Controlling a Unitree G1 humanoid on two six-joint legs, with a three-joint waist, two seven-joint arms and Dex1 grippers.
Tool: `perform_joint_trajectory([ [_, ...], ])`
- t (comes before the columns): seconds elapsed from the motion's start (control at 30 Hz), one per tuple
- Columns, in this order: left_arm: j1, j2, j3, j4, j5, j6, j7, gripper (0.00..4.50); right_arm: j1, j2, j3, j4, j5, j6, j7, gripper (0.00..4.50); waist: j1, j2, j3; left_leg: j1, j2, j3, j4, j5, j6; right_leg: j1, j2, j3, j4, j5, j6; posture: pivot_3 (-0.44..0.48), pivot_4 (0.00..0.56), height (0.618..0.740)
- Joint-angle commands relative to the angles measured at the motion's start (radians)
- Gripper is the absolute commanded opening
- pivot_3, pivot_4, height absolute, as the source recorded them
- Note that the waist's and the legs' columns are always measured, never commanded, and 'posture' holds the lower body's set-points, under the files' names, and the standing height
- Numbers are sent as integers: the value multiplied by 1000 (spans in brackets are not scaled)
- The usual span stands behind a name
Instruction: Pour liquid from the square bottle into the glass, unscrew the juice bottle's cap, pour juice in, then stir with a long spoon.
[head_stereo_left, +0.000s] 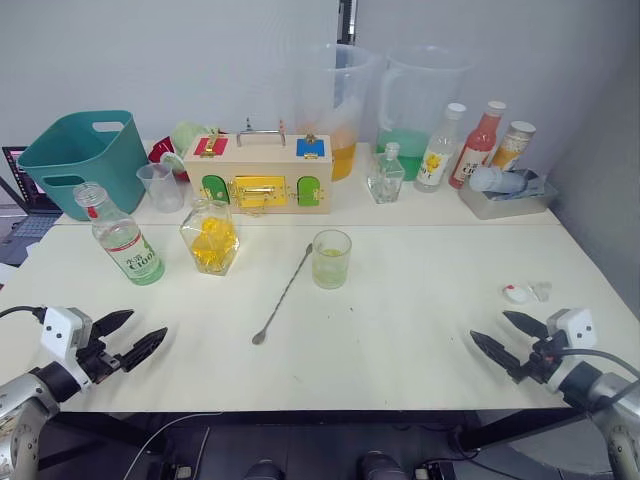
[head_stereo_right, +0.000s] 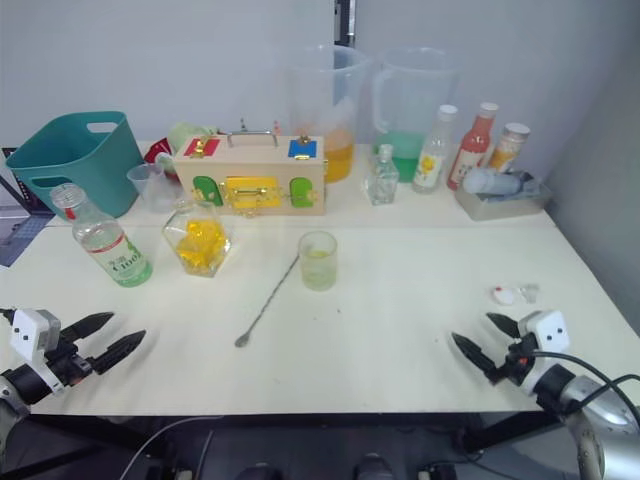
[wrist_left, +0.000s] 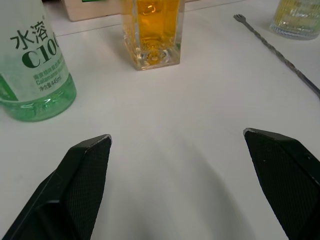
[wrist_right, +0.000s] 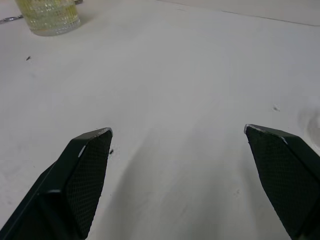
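The plain clear cylindrical glass stands upright near the middle of the white bench, with a little pale yellow-green liquid in its bottom. Just beside it on the robot's left lies the long thin silver metal spoon, flat on the bench and running diagonally from near the glass toward the front edge. Further left stands the square clear glass bottle, holding yellow liquid. Left of that, the slim clear plastic juice bottle with green-and-white label stands leaning in the head views, with greenish liquid low inside; whether its neck is capped cannot be told. A small round white plastic cap lies on the bench toward the right edge, well apart from the juice bottle.

The left gripper hovers over the bench's front left corner, its jaws spread wide and empty. The right gripper hovers over the front right corner, jaws likewise apart and holding nothing.

Behind the bottles stands a pale wooden latch box, with a teal plastic tub at the back left.
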Motion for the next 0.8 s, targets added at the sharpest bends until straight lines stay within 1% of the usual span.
perform_joint_trajectory([
  [0.03,3,33,15,-3,14,-43,-31,4485,0,-2,-22,-22,9,-22,-1,4500,0,0,0,0,0,0,0,0,0,0,0,0,0,0,0,0,150,740],
  [0.1,-6,46,21,3,11,-36,-37,4485,2,-5,-17,-22,9,-18,4,4500,0,0,0,0,0,0,0,0,0,0,0,0,0,0,0,0,150,740],
  [0.23,-4,50,16,-54,-9,1,-27,4485,-14,-10,-5,-27,40,21,29,4500,0,0,0,0,0,0,0,0,0,0,0,0,0,0,0,0,150,740],
  [0.3,-1,45,9,-106,-20,34,-7,4485,-31,-11,-6,-51,107,104,45,4500,0,0,0,0,0,0,0,0,0,0,0,0,0,0,0,0,150,740],
  [0.37,7,51,-6,-191,-32,89,12,4485,-52,-38,5,-92,172,194,81,4500,0,0,0,0,0,0,0,0,0,0,0,0,0,0,0,0,150,740],
  [0.43,14,49,-24,-276,-32,140,45,4485,-73,-84,19,-136,228,284,125,4500,0,0,0,0,0,0,0,0,0,0,0,0,0,0,0,0,150,740],
  [0.53,33,49,-56,-378,-22,197,74,4485,-100,-134,29,-174,281,365,161,4500,1,0,0,0,0,0,0,0,0,0,0,0,1,0,0,0,150,740],
  [0.63,11,18,-113,-512,-51,316,178,4485,-175,-206,55,-215,343,457,219,4500,1,1,0,0,0,0,0,0,0,1,0,0,0,0,0,0,150,740],
  [0.7,-13,-18,-167,-592,-37,384,272,4485,-231,-243,68,-251,399,509,256,4500,1,1,0,0,0,0,0,0,0,1,0,0,0,0,0,0,150,740],
  [0.8,-26,-51,-233,-667,13,466,385,4485,-297,-256,69,-278,462,569,257,4500,3,0,0,0,0,-1,0,0,0,1,0,0,0,0,0,0,150,740],
])
